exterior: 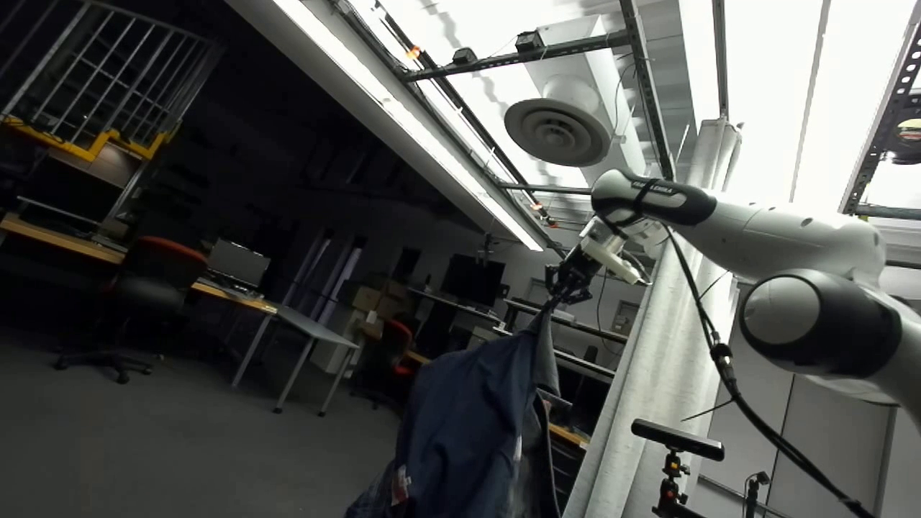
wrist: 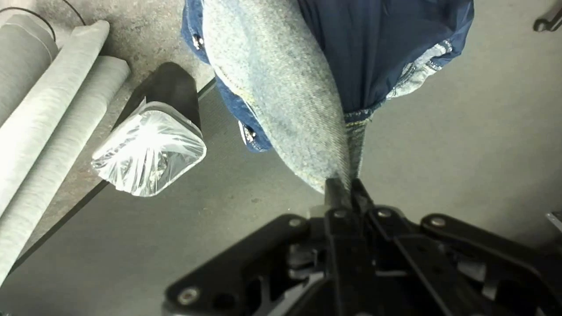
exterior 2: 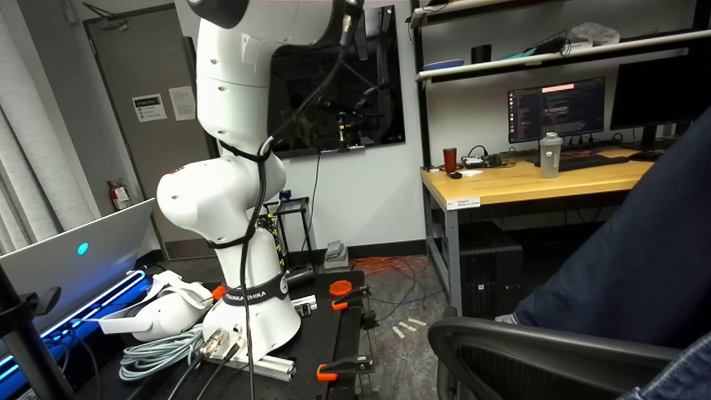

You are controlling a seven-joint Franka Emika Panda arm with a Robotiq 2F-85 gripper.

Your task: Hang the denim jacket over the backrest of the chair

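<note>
Up in mid-air, Robotiq gripper (wrist: 349, 195) pinched tight on denim jacket (wrist: 281, 92); prob. aligning step, nxt: ctr over black chair (exterior 2: 555, 345), drape, let go

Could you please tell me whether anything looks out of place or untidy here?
The floor looks untidy: in an exterior view, an orange cable lies in loose loops near the desk, with pale strips nearby. The denim jacket hanging from the gripper suits the task.
</note>
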